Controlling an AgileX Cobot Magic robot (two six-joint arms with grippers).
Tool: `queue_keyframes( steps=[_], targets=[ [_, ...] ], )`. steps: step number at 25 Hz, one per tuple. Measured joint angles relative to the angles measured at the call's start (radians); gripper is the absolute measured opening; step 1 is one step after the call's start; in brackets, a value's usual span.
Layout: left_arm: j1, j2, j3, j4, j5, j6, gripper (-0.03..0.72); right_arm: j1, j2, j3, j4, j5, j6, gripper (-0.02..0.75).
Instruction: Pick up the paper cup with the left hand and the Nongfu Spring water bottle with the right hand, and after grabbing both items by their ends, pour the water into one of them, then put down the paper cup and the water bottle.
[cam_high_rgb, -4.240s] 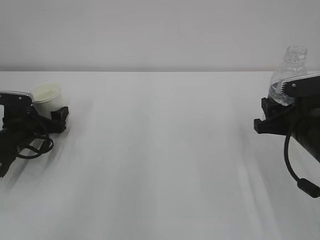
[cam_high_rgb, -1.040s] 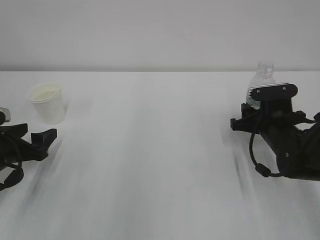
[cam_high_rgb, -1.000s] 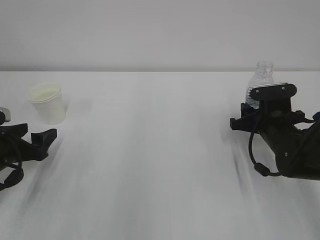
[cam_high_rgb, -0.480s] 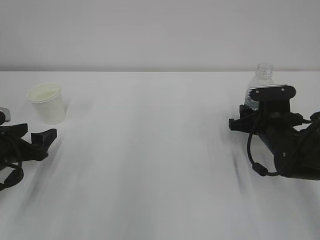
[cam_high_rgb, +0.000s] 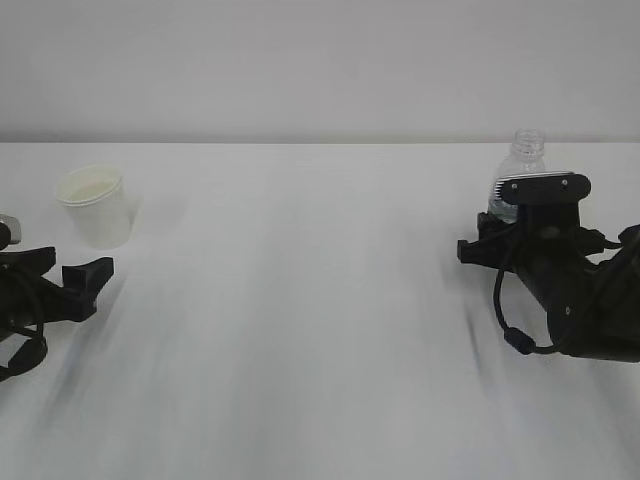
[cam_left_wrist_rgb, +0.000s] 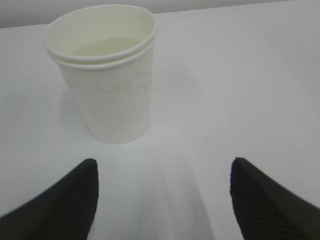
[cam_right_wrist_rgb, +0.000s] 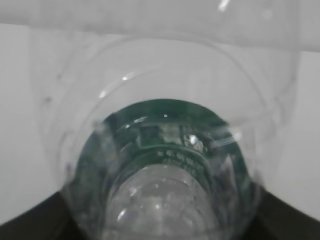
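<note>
My left hand (cam_high_rgb: 85, 275): jaws spread, empty, just short of paper cup (cam_left_wrist_rgb: 102, 70). Cup upright on white table (cam_high_rgb: 300, 300), far left, water (cam_left_wrist_rgb: 102, 47) inside. My right hand (cam_high_rgb: 505, 240): jaws apart around Nongfu Spring water bottle (cam_high_rgb: 520, 165); grip or mere contact, cannot tell. Bottle upright at right, uncapped.
</note>
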Motion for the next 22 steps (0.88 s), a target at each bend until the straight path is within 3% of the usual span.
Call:
queue_keyframes(
  steps=[6,22],
  targets=[
    [0.000,0.000,0.000,0.000,0.000,0.000,0.588,0.000,0.000,0.000,-0.004,-0.006,0.000,0.585],
    [0.000,-0.005,0.000,0.000,0.000,0.000,0.588,0.000,0.000,0.012,-0.007,-0.011,0.000,0.598]
  ],
)
